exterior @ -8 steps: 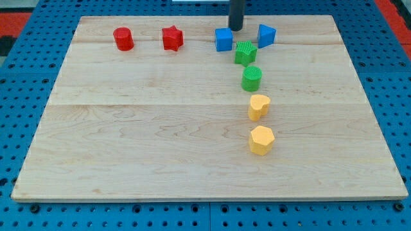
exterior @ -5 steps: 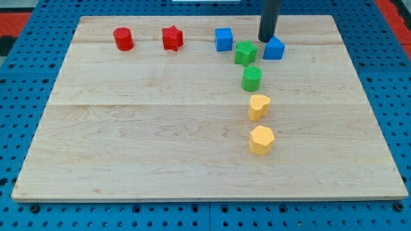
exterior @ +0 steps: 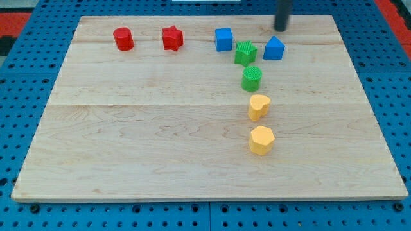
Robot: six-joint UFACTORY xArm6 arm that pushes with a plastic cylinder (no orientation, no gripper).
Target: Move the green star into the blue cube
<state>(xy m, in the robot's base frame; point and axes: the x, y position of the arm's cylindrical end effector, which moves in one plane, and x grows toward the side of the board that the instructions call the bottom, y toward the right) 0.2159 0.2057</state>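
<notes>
while my tip [exterior: 281, 29] sits just behind the blue triangle [exterior: 274, 49], no jaws to report, green star [exterior: 244, 52] lies just right of blue cube [exterior: 223, 40].

A lab bench was indicated by a blue perforated base [exterior: 26, 212] under a wooden board [exterior: 148, 141]

Wooden board [exterior: 128, 147] — eight coloured blocks
</notes>
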